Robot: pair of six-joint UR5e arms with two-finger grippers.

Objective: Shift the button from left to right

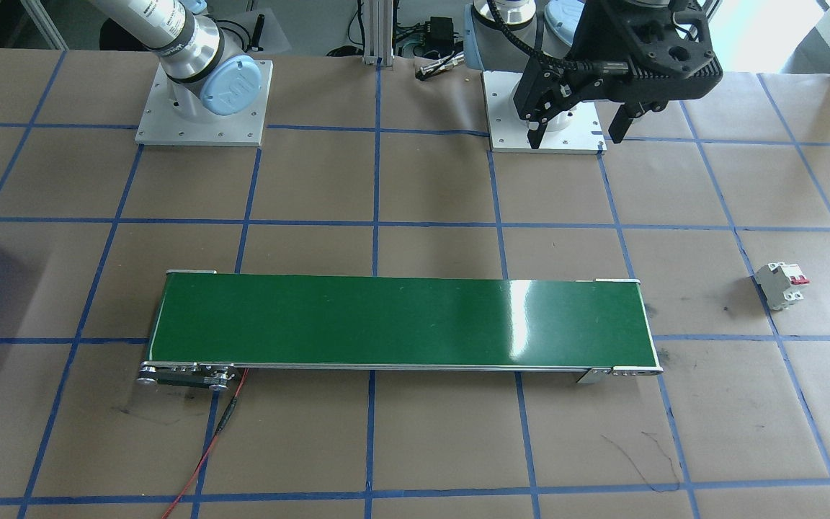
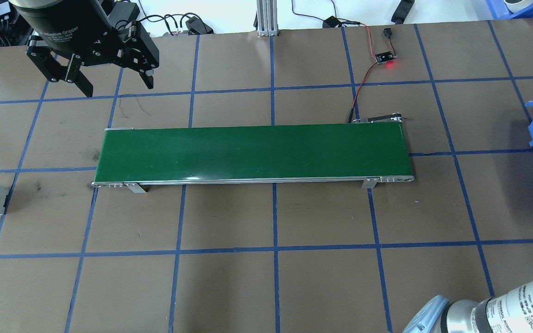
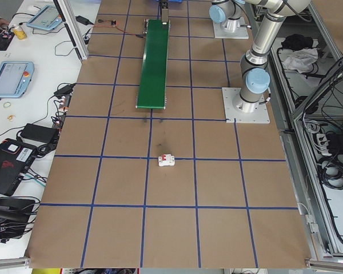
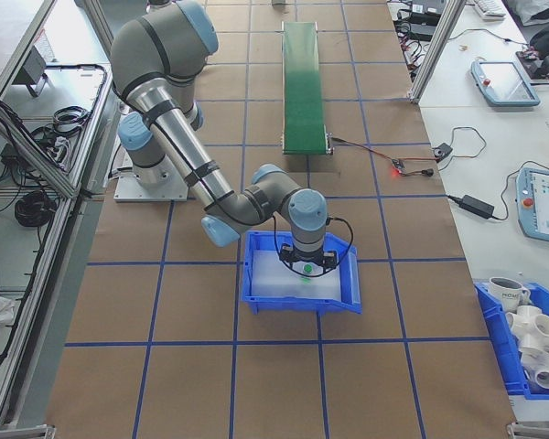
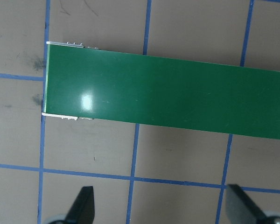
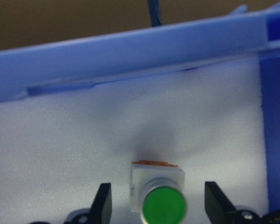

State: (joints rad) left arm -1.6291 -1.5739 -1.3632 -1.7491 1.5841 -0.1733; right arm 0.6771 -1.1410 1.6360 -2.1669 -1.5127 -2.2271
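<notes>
Right gripper (image 6: 154,205): fingers (image 6: 102,200) spread wide, one on each side of the button (image 6: 157,198), gaps showing on both sides, not touching it. Button sits on white foam (image 6: 60,154) inside the blue bin (image 6: 130,44), green cap toward the wrist camera, white body behind it, an orange-red edge at the far end. From the exterior right view the gripper (image 4: 306,265) hangs over the bin (image 4: 348,297) with a green speck below it; how far above the foam it stands is hard to judge at that size. The bin lies on the robot's right part of the table (image 4: 201,311), well apart from the conveyor.

Left gripper (image 2: 111,83): fingers wide apart, holding nothing, raised above the table near the left end of the green conveyor belt (image 2: 252,152). Its wrist camera looks straight down at that belt end (image 5: 168,91), both fingertips (image 5: 81,205) showing at the lower edge. The belt surface is bare.

White circuit breaker (image 1: 782,284) with red levers lies on the brown paper beyond the belt's left end, well apart from both grippers. Small board (image 2: 385,58) with a red light sits behind the belt, near its right end, wired to it by a red-black lead.
</notes>
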